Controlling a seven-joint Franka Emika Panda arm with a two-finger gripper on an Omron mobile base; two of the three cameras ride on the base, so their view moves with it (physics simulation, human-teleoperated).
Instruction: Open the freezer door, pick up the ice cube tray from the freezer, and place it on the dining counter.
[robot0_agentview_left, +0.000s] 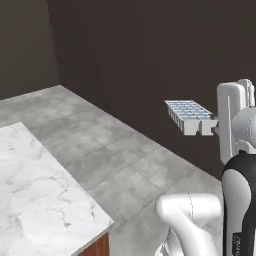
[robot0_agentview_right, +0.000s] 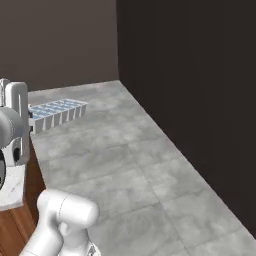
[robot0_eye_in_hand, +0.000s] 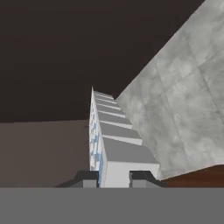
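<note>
Room: you face grey tiled floor (robot0_agentview_left: 125, 165) running to a dark wall (robot0_agentview_left: 150, 60) across the upper part of both base views, with a lighter brown wall (robot0_agentview_right: 60, 40) at the upper left of the right base view.
Bench, near: the white marble bench (robot0_agentview_left: 35, 200) with grey veins fills the lower left of your left base view; a strip of its brown wooden side (robot0_agentview_left: 97, 247) shows at the bottom edge. In the right base view you see only a sliver of it at the left edge, behind the arm.
Arm: white links rise at the lower right of the left base view and the lower left of the right base view.
Fingers: the fingers (robot0_eye_in_hand: 113, 178) sit at the bottom centre of the hand view, closed narrowly on one short end of the ice cube tray (robot0_eye_in_hand: 109, 135), one dark tip on each side of it.
Tray: you see the pale-blue tray (robot0_agentview_left: 189, 115) held level in the air at the right of the left base view, compartments up, against the dark wall and clear of the bench. In the right base view it (robot0_agentview_right: 57, 114) juts from the hand at the left, over the floor.
Far: floor and wall meet beyond the tray's free end.
</note>
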